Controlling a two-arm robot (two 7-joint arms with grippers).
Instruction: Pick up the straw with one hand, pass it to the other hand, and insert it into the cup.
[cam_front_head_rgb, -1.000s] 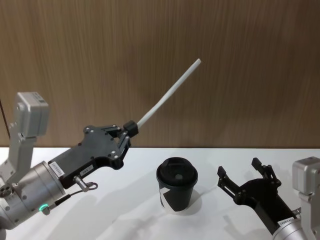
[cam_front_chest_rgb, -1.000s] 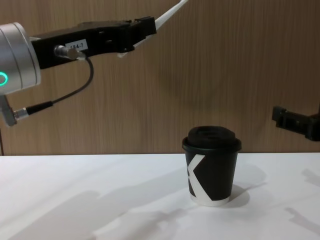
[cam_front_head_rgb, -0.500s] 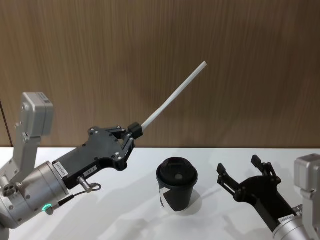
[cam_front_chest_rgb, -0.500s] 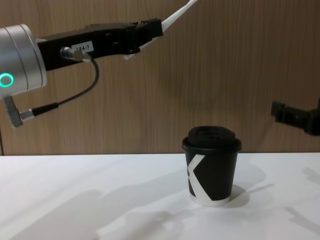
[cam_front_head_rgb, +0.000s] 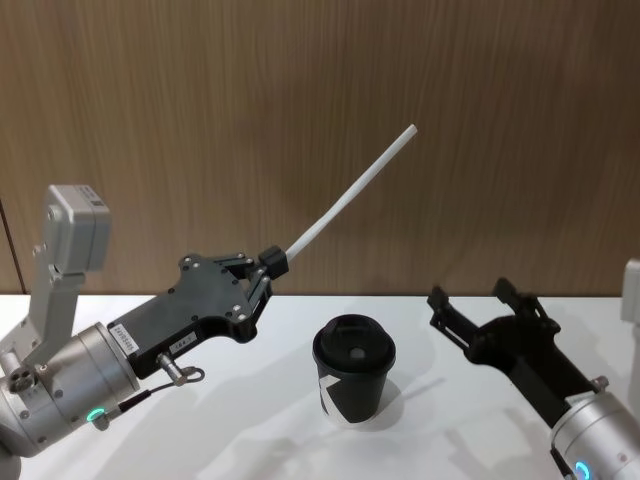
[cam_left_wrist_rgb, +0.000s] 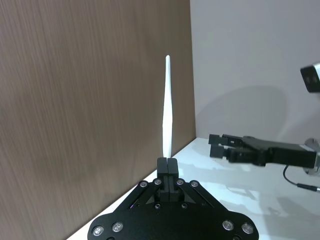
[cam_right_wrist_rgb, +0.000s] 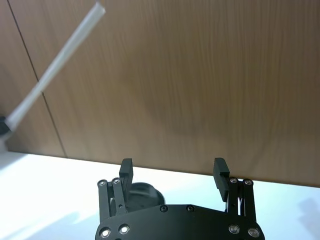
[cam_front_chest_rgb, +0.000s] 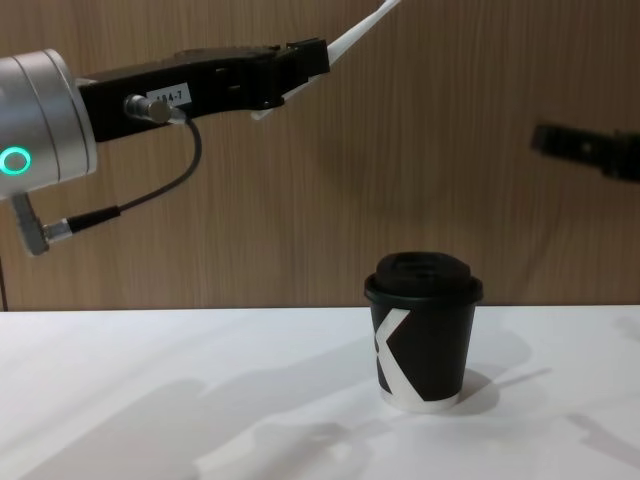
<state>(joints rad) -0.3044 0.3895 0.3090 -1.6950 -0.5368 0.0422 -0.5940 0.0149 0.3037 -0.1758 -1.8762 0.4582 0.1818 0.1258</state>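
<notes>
My left gripper (cam_front_head_rgb: 268, 262) (cam_left_wrist_rgb: 167, 165) (cam_front_chest_rgb: 312, 60) is shut on the lower end of the white straw (cam_front_head_rgb: 352, 190) (cam_left_wrist_rgb: 166, 107) (cam_right_wrist_rgb: 55, 70) (cam_front_chest_rgb: 362, 22), which slants up and to the right, high above the table. The black lidded cup (cam_front_head_rgb: 354, 370) (cam_front_chest_rgb: 423, 330) stands upright on the table, below and right of that gripper. My right gripper (cam_front_head_rgb: 478, 306) (cam_right_wrist_rgb: 172, 172) hangs open in the air to the right of the cup, fingers apart with nothing between them; the cup lid (cam_right_wrist_rgb: 140, 191) peeks out past its left finger. Its black tip (cam_front_chest_rgb: 585, 150) shows at the chest view's right edge.
A white table (cam_front_head_rgb: 260, 420) (cam_front_chest_rgb: 200, 400) carries the cup, with a wood-panelled wall (cam_front_head_rgb: 320, 100) close behind it. A black cable (cam_front_chest_rgb: 150, 195) loops under the left wrist.
My right gripper has risen and moved toward the straw. The left gripper with the straw has shifted slightly to the right. The cup has not moved.
</notes>
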